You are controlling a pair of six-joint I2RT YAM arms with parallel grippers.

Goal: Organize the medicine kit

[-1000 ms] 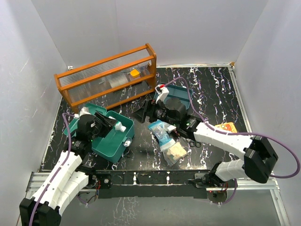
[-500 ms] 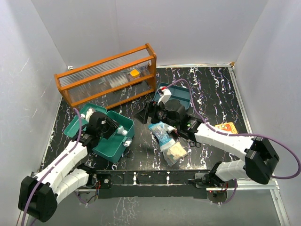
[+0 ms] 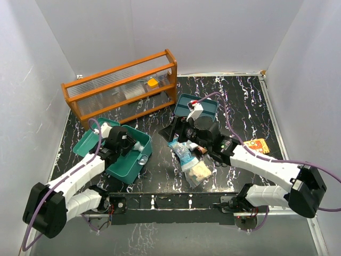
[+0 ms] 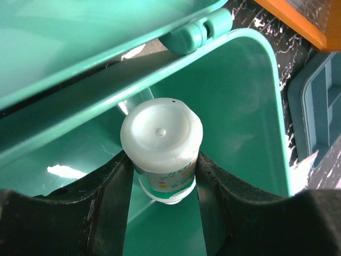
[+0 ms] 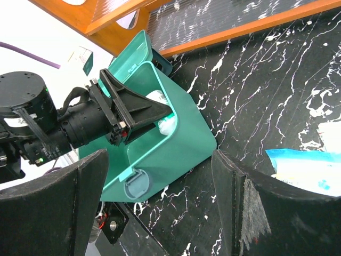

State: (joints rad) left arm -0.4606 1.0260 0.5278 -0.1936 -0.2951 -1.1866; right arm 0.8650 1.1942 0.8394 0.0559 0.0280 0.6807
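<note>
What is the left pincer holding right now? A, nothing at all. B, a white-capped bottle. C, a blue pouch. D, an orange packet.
B: in the left wrist view the left pincer has its fingers pressed on either side of a white-capped bottle, reaching into the open medicine kit.

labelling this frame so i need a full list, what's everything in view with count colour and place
medicine kit box: one, teal, open, front left
tray insert: one, teal, middle back
bottle: one, white cap, inside the box
wooden rack: one, orange-brown, back left
blue pouch: one, blue and clear, centre
beige pouch: one, beige, centre front
packet: one, orange, right
left gripper: one, black, shut on bottle
right gripper: one, black, open, empty
</note>
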